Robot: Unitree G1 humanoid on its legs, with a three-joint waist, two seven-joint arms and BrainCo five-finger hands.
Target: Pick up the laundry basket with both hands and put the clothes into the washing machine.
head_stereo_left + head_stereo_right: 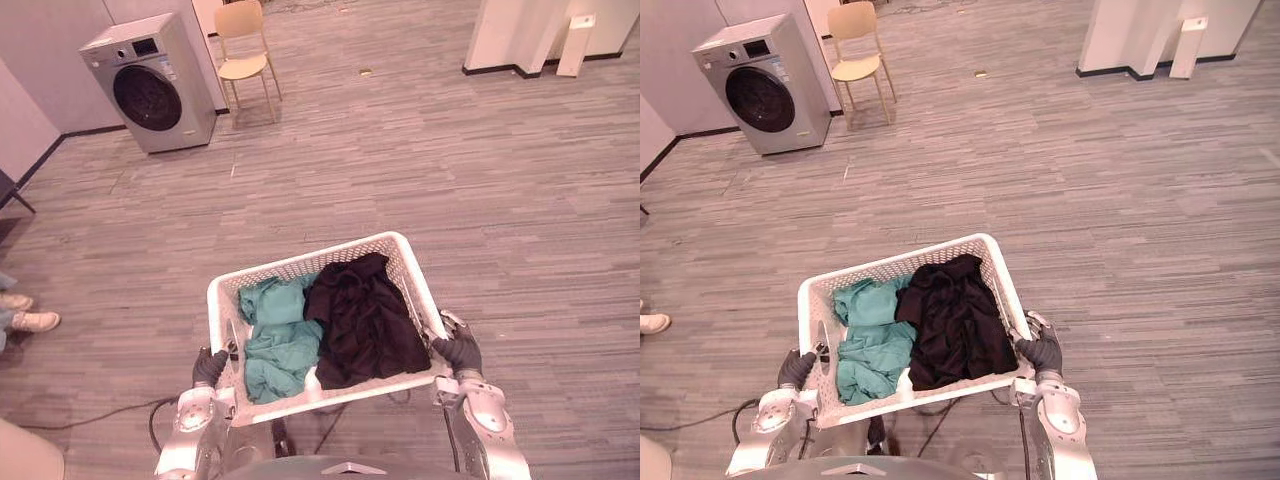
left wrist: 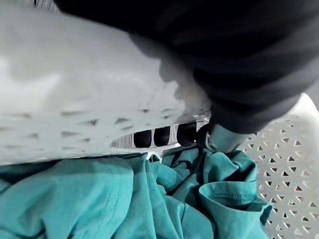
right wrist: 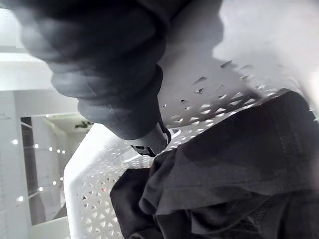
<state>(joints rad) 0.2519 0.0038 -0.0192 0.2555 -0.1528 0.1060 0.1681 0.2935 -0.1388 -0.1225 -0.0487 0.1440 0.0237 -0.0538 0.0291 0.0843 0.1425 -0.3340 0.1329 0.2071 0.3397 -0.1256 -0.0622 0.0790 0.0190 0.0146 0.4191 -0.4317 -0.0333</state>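
From the head camera, the white laundry basket (image 1: 395, 245) sits between the two hands, close in front of the robot. A teal shirt (image 1: 275, 335) fills its left half and black clothes (image 1: 365, 320) fill its right half. The left hand (image 1: 210, 365) is at one end and the right hand (image 1: 460, 350) at the other. The grey washing machine (image 1: 150, 85) stands far off by the wall.

At the left wrist, dark fingertips (image 2: 162, 135) hook through the basket's handle hole.

At the right wrist, the thumb (image 3: 149, 142) presses inside the basket wall, pinching it.
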